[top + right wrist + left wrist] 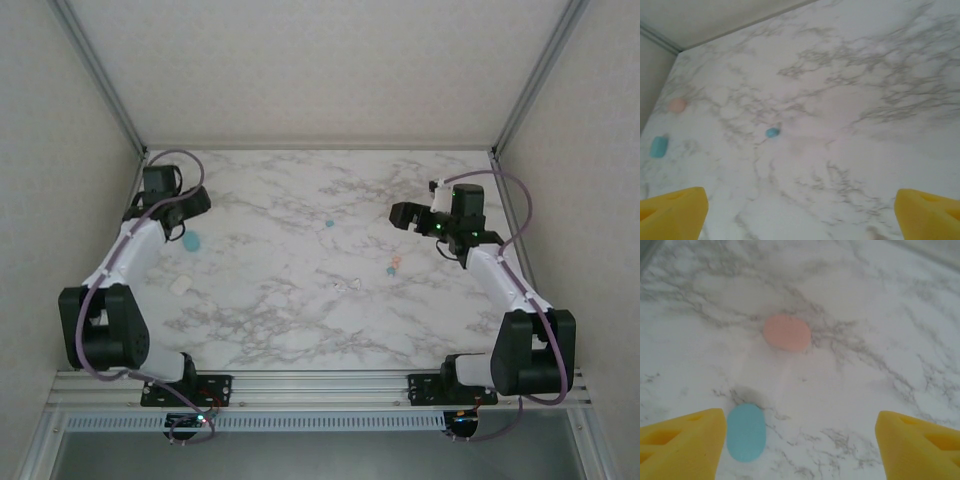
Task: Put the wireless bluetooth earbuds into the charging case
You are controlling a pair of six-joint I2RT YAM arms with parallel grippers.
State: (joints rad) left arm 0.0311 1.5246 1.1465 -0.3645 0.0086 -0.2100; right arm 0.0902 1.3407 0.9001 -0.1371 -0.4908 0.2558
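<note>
A: Top view first. Where do the arms stand?

B: The left gripper [195,208] hangs over the far left of the marble table [300,330], just beside a teal case [190,240]. A white case [180,284] lies nearer the bases. The right gripper [403,216] is at the far right, well apart from the left one.

A: And the earbuds?

B: 1 teal earbud [329,223] lies loose toward the far middle. A pink earbud [397,260] and a second teal earbud [391,271] lie close together near the right gripper. All 3 lie on bare marble, outside the cases.

A: The left wrist view?

B: The 2 yellow fingers [685,445] stand spread wide, gripping nothing. The teal case [746,432] lies flat just beside the finger at the picture's left; whether they touch I cannot tell. A pink case [787,332] lies farther ahead, apart from the teal one. Both look closed, though the view is blurred.

A: The right wrist view?

B: Here too the 2 yellow fingers [675,210] are wide apart and pinch nothing. The teal earbud [772,132] lies alone on the marble ahead. The pink case [677,105] and teal case [659,146] lie far off by the picture's left edge.
</note>
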